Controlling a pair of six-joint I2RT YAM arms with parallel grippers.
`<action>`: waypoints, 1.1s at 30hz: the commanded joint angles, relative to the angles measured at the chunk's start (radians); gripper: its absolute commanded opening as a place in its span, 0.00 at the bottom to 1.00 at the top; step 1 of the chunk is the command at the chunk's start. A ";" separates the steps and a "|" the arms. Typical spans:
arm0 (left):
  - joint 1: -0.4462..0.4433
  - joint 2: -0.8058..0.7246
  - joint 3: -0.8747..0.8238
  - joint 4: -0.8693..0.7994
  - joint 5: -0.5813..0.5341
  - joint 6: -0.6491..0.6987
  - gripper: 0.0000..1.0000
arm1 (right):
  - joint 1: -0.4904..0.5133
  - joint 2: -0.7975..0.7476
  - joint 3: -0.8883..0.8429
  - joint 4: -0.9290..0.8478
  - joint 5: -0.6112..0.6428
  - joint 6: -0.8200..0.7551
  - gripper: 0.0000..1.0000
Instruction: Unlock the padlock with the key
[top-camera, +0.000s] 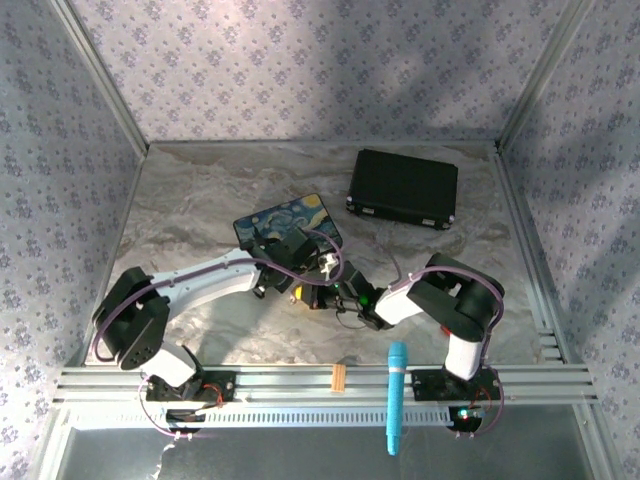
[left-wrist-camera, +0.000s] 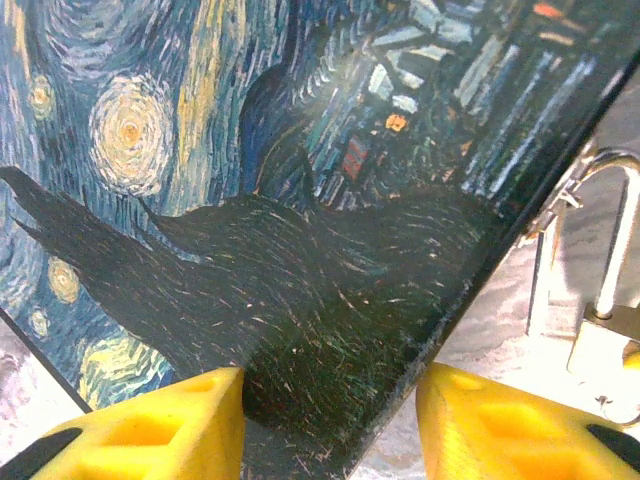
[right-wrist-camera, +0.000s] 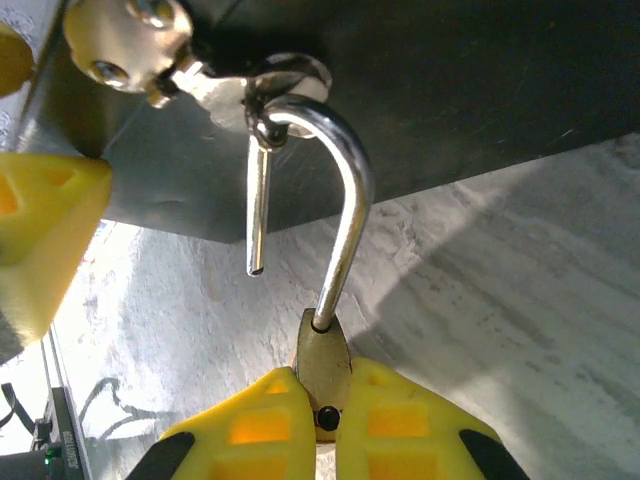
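Yellow fingertips (left-wrist-camera: 150, 430) of the left gripper (left-wrist-camera: 330, 440) sit spread either side of a corner of the starry-night painted tin (left-wrist-camera: 250, 200); whether they squeeze it cannot be told. Seen from above, the left arm (top-camera: 200, 280) stretches long and low toward the middle. Just right of the tin, the padlock (right-wrist-camera: 322, 365) hooks its shackle (right-wrist-camera: 350, 180) through the tin's latch ring (right-wrist-camera: 285, 75), one leg free of the body. Clenched on that brass body is the right gripper (right-wrist-camera: 325, 425), the right arm (top-camera: 450, 300) bent at the elbow, reaching leftward
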 joint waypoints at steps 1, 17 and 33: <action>-0.013 0.069 -0.033 -0.022 0.041 0.016 0.45 | -0.021 0.004 0.024 0.094 -0.009 0.033 0.05; -0.061 0.085 -0.069 -0.012 0.025 0.023 0.43 | -0.100 0.138 0.055 0.331 -0.014 0.180 0.03; -0.082 0.102 -0.091 -0.022 -0.105 0.004 0.42 | -0.166 0.097 0.034 0.318 -0.030 0.189 0.02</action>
